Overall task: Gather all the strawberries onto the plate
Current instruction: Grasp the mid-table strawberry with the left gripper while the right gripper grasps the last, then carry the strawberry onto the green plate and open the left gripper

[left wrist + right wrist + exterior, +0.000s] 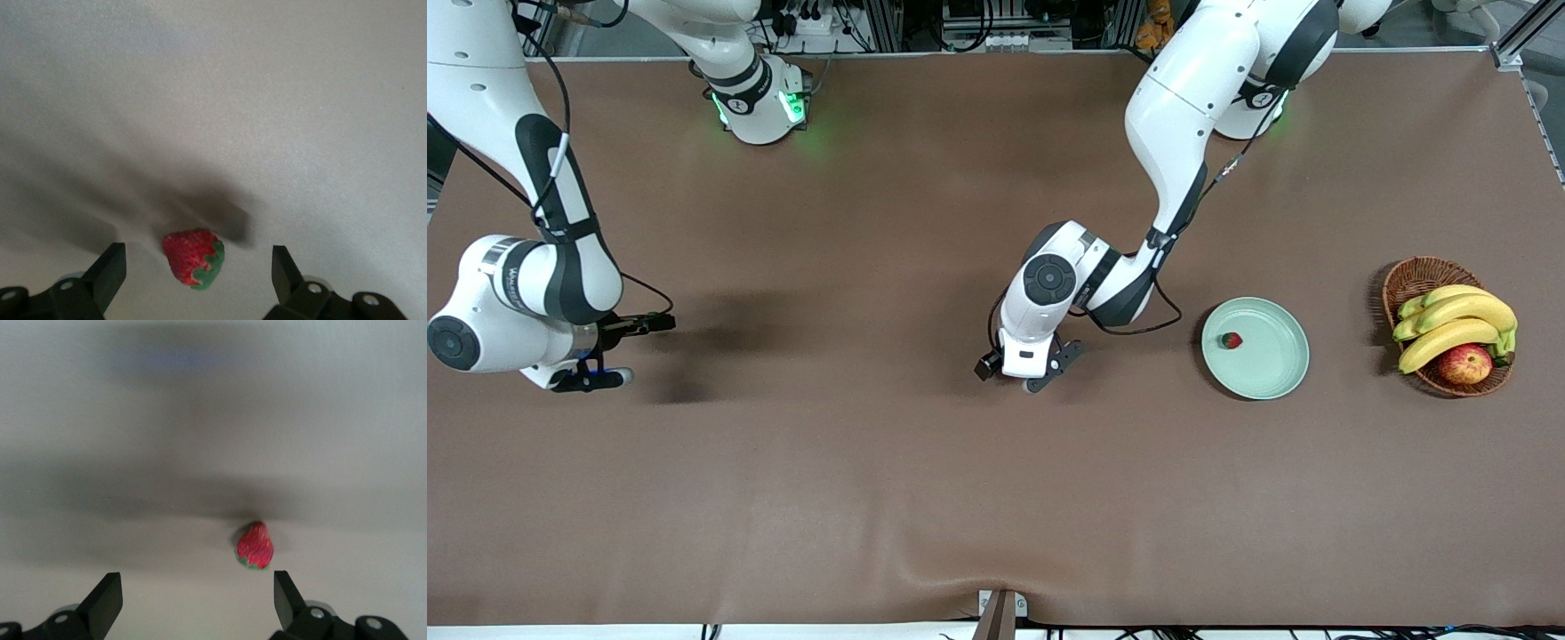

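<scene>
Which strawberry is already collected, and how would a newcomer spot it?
Find the wicker basket of bananas at the left arm's end of the table; beside it lies a pale green plate. The strawberry is the single small red berry on that plate, far smaller than the apple in the basket.

I see the left arm reach from its base down to the middle of the table, with the wrist bent so that the left gripper (1040, 373) points downward, low over the surface. Its fingers (107, 270) stand wide apart and grip nothing. The right arm is moving at its own end of the table, elbow folded. The right gripper (596, 378) hangs low, fingers (103, 597) also spread wide.
</scene>
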`<act>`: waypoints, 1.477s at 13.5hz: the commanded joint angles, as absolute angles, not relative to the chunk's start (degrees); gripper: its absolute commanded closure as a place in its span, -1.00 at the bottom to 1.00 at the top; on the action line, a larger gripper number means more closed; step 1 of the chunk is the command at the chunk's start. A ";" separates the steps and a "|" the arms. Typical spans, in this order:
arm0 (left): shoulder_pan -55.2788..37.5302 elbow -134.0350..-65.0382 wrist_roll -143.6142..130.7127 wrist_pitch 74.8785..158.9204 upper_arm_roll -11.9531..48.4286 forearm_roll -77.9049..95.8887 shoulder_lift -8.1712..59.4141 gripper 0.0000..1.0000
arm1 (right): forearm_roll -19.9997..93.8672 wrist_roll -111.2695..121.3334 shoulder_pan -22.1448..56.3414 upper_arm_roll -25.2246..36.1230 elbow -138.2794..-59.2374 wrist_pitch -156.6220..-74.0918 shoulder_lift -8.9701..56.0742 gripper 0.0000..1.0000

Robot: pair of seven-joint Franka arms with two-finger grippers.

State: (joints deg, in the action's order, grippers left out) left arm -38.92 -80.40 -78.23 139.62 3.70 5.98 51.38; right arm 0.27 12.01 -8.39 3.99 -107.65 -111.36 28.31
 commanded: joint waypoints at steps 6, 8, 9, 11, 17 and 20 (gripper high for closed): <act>-39.20 -79.01 -78.58 138.96 3.25 4.22 53.18 0.85 | 0.09 4.57 -13.00 3.34 -112.41 -115.12 29.17 -1.00; -38.67 -78.93 -78.05 138.87 3.25 3.43 52.21 1.00 | 0.09 4.66 -13.18 3.34 -112.33 -116.71 29.97 -1.00; -37.63 -79.10 -77.70 138.69 3.25 2.30 50.73 1.00 | 0.09 4.75 -13.18 3.34 -112.32 -116.98 30.14 -1.00; -34.82 -79.28 -75.86 133.19 3.43 -0.34 47.48 1.00 | -0.17 5.10 -13.45 3.34 -112.24 -118.21 30.76 -1.00; -27.52 -88.82 -58.92 118.83 3.52 -0.70 31.85 1.00 | -0.79 5.36 -14.06 3.25 -112.24 -119.36 32.08 -0.08; -23.04 -96.48 -49.95 118.83 3.69 -0.70 25.15 1.00 | -0.79 5.36 -14.06 3.16 -112.32 -119.27 32.08 1.00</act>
